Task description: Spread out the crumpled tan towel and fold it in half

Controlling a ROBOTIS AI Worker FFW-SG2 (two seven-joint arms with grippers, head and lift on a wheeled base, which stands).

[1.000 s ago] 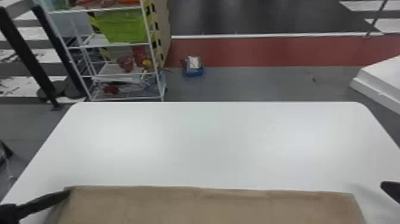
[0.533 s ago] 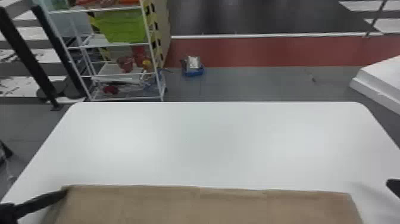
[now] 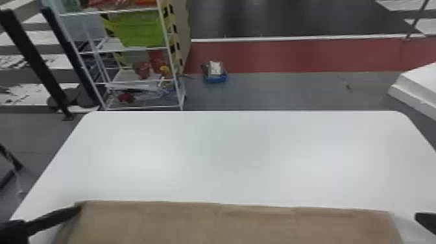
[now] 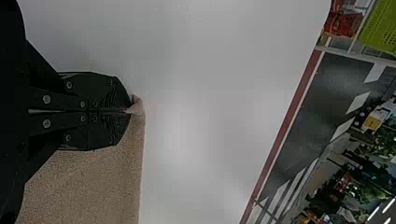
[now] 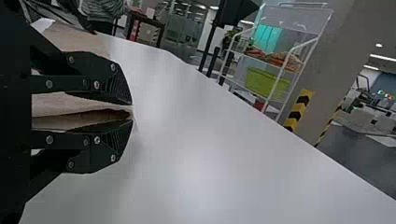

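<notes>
The tan towel lies spread flat along the table's near edge in the head view, running past the bottom edge. At its far left corner is my left gripper; in the left wrist view the left gripper is shut on that corner, a small fold of cloth pinched at its tips. My right gripper stands at the right edge of the head view, a little right of the towel. In the right wrist view the right gripper is open, and the towel's edge shows between and behind its fingers.
The white table extends beyond the towel to its rounded far corners. Past it on the floor stand a wire shelf with a green basket and a small blue box. A white block is at the far right.
The right gripper has shifted slightly down, toward the towel. The towel's far edge and right corner have hardly moved, while the left gripper has kept hold of its corner.
</notes>
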